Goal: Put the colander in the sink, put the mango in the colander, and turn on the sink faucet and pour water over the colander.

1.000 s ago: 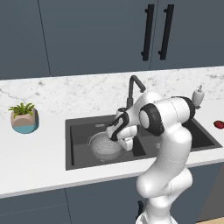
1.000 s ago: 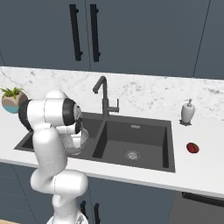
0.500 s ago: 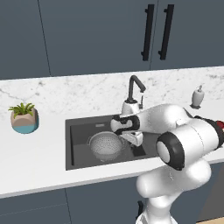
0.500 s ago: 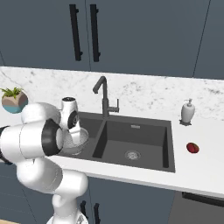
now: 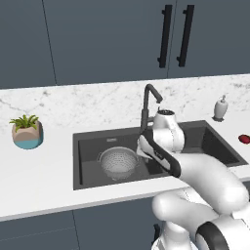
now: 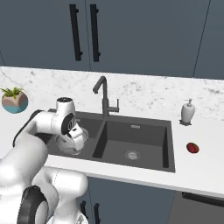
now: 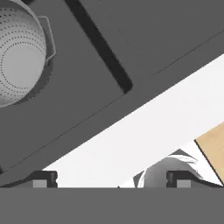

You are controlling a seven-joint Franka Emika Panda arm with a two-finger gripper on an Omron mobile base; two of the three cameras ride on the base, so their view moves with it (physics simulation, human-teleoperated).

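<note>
Colander point(image 5: 117, 162) sitting upright on the floor of the left basin of the sink point(image 5: 88, 173), empty, one small side handle showing toward the divider in the hand view point(image 7: 19, 50). Also partly visible behind the arm from the right side point(image 6: 70, 144). Sink divider point(image 7: 98, 48) running as a dark bar between the two basins; right basin bare, with a round drain point(image 6: 132, 154).

Gripper point(image 7: 111, 181) spread wide and holding nothing, finger tips point(image 7: 41, 179) well apart, hovering over the near rim of the sink and the white counter point(image 7: 131, 135), off to the side of the colander and clear of it.

Sink faucet point(image 5: 148, 105) standing at the far edge between the basins, spout bent toward the right, small lever at its side point(image 6: 114, 109). No water visible from the spout.

Mango point(image 6: 192, 148) lying on the counter right of the sink, near its right edge point(image 5: 244, 138), well apart from the colander. Soap dispenser point(image 6: 188, 111) just beyond it, toward the wall. Potted plant point(image 5: 27, 131) on the counter far to the left of the sink.
</note>
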